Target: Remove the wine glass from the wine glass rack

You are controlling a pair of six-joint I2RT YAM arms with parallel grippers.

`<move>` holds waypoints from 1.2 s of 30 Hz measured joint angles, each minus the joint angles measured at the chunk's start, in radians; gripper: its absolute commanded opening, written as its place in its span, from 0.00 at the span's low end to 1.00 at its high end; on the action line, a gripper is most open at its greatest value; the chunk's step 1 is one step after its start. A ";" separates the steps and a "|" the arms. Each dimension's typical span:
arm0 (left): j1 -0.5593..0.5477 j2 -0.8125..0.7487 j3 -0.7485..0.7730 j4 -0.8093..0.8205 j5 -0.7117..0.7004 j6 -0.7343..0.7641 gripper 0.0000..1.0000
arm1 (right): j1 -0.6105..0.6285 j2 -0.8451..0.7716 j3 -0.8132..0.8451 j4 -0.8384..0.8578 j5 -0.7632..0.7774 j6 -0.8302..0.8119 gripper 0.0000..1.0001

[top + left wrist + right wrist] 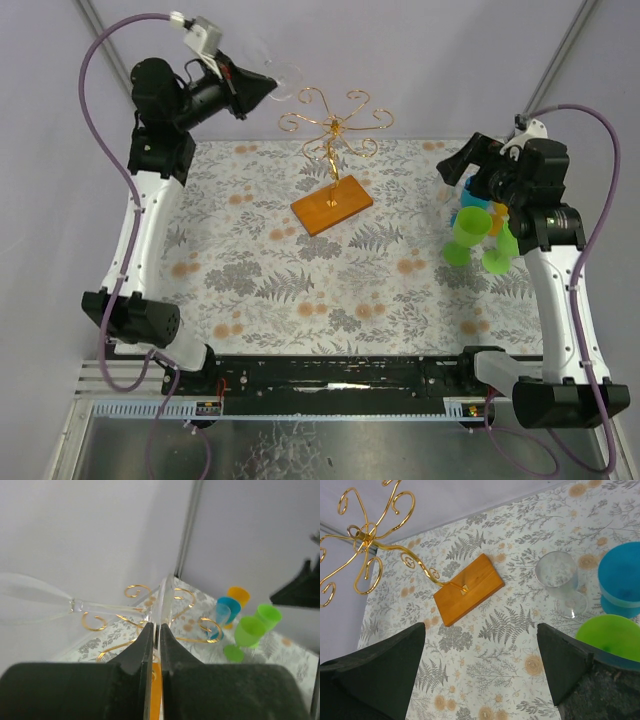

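The clear wine glass (35,597) lies sideways in the air, its bowl to the left and its thin foot pinched edge-on between the jaws of my left gripper (156,627), which is shut on it. From above, the left gripper (268,88) and the wine glass (290,74) sit high at the back, just left of the gold wire wine glass rack (335,122) on its orange base (331,205). Whether the glass touches a scrolled arm I cannot tell. My right gripper (481,630) hangs open over the patterned cloth, right of the rack (367,535), holding nothing.
At the right of the table stand several cups: two green ones (468,232), a blue one (620,575), an orange one (238,596), and a clear tumbler (560,580). The right gripper (460,165) hovers above them. Grey walls close the back and sides.
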 measured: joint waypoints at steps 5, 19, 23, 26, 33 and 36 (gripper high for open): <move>-0.216 -0.129 -0.140 -0.040 -0.097 0.363 0.00 | 0.000 0.083 0.082 -0.012 -0.039 0.024 0.99; -0.656 -0.218 -0.479 -0.081 -0.332 1.169 0.00 | 0.000 0.206 0.422 -0.120 -0.219 0.089 0.99; -0.710 -0.229 -0.569 -0.079 -0.361 1.340 0.00 | -0.001 0.249 0.509 -0.164 -0.332 0.103 1.00; -0.734 -0.229 -0.614 -0.078 -0.370 1.445 0.00 | -0.001 0.286 0.557 -0.211 -0.410 0.101 0.99; -0.767 -0.229 -0.679 -0.074 -0.372 1.638 0.00 | -0.001 0.381 0.607 -0.410 -0.498 0.010 0.99; -0.776 -0.229 -0.700 -0.074 -0.369 1.697 0.00 | -0.001 0.399 0.599 -0.462 -0.504 -0.018 0.99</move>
